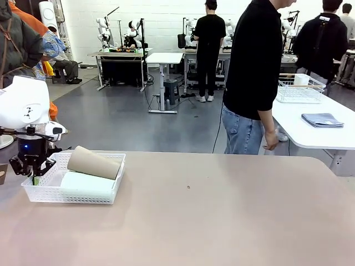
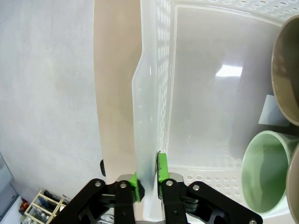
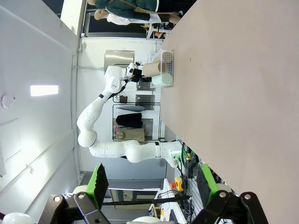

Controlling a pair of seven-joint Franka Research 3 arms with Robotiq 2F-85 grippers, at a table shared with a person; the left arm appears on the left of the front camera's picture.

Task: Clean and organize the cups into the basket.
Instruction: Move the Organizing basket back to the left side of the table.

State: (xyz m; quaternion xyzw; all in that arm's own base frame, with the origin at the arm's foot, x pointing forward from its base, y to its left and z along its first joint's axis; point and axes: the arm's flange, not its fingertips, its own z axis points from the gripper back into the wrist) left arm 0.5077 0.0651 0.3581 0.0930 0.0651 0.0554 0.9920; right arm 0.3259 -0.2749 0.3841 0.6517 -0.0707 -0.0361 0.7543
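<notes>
— Where do we find the basket [image 1: 41,193]?

— At the table's [image 1: 222,221] left edge, with a tan cup [image 1: 94,162] lying across its top and a mint cup [image 1: 86,184] beside it inside. Our left gripper [image 2: 148,179] straddles the basket's end wall, one green pad on each side, close to the plastic; we cannot tell whether they press it.

— And the right gripper [image 3: 152,179]?

— Its fingers stand wide apart, holding nothing, above bare tabletop. Across the table a person [image 1: 252,77] stands side-on; behind them sits a wire basket [image 1: 299,88] and a folded grey cloth [image 1: 323,119].
</notes>
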